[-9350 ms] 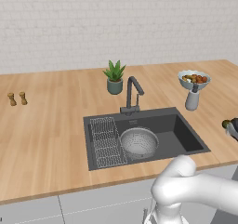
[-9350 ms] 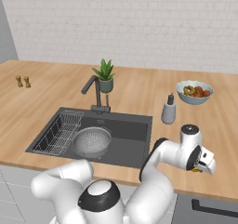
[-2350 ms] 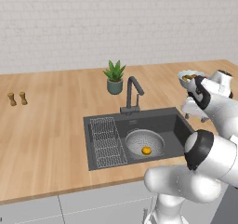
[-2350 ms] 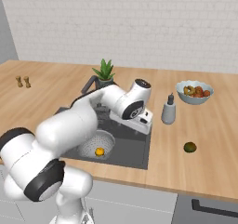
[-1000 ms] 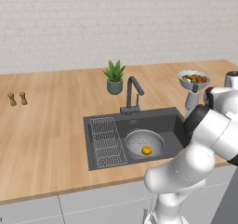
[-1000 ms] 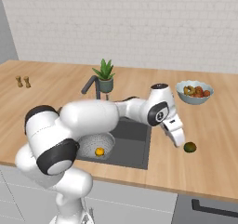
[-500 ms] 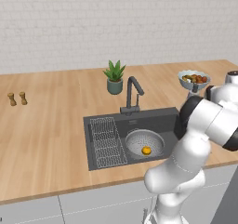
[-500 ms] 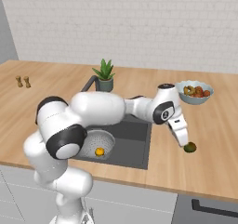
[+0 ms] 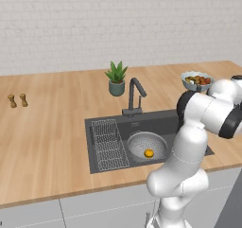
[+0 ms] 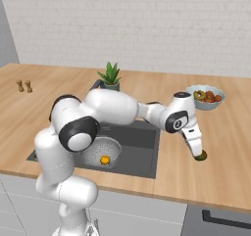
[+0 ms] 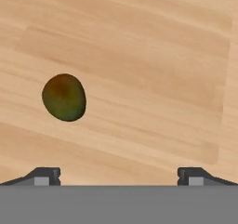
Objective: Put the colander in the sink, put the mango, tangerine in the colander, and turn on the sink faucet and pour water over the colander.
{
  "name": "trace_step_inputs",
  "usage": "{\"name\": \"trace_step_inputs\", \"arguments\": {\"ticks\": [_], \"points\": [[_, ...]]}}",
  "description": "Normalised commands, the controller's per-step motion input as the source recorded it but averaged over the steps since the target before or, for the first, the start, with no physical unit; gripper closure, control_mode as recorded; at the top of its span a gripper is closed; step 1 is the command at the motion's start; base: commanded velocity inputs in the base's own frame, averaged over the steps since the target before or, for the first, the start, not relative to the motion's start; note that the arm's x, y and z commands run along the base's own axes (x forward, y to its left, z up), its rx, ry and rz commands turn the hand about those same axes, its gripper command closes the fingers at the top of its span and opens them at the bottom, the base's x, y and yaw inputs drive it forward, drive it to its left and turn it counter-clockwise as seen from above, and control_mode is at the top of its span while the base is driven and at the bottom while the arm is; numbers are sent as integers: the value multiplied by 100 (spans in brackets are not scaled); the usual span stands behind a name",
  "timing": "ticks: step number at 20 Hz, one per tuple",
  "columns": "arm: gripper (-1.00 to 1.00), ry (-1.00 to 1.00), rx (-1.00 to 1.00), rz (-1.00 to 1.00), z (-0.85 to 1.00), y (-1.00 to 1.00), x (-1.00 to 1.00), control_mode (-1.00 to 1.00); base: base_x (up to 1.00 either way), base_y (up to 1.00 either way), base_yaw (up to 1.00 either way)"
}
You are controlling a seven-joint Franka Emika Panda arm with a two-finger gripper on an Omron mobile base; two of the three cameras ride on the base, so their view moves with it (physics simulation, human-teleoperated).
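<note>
The silver colander [image 9: 146, 145] [image 10: 99, 152] sits in the dark sink [image 9: 108, 149] [image 10: 143, 143] with the orange tangerine [image 9: 149, 153] [image 10: 104, 159] inside it. The dark green mango [image 10: 203, 156] [image 11: 64, 97] lies on the wooden counter to the right of the sink. My gripper [image 10: 198, 153] [image 11: 120, 176] hangs open just above the mango, fingers pointing down and nothing between them. In the hand view the mango lies left of centre, ahead of the left fingertip [image 11: 44, 175]. The dark faucet [image 9: 134, 94] stands behind the sink, and no stream runs from it.
A pale fruit bowl [image 9: 197, 80] [image 10: 206, 97] stands on the counter behind the mango. A potted plant [image 9: 116, 78] [image 10: 110, 76] stands by the faucet. Two small shakers [image 9: 17, 100] [image 10: 24, 85] are far left. A wire rack [image 9: 108, 144] fills the sink's left part.
The tangerine, absent from the colander in the oldest frames, now lies in it. Over the last second my gripper swung right from beside the sink and came down over the mango, staying open.
</note>
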Motion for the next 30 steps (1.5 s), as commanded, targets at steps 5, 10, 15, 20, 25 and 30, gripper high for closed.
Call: {"name": "trace_step_inputs", "arguments": {"ticks": [5,10,15,20,25,30], "points": [[-100,-1,4,0,-9,-6,25,-100,0,0,0],[-100,0,0,0,-12,-9,17,-100,0,0,0],[-100,0,1,0,-23,-3,15,-100,0,0,0],[-100,0,0,0,-27,-5,14,-100,0,0,0],[-100,1,0,0,-26,-15,19,-100,0,0,0],[-100,0,0,0,-28,-21,17,-100,0,0,0]]}}
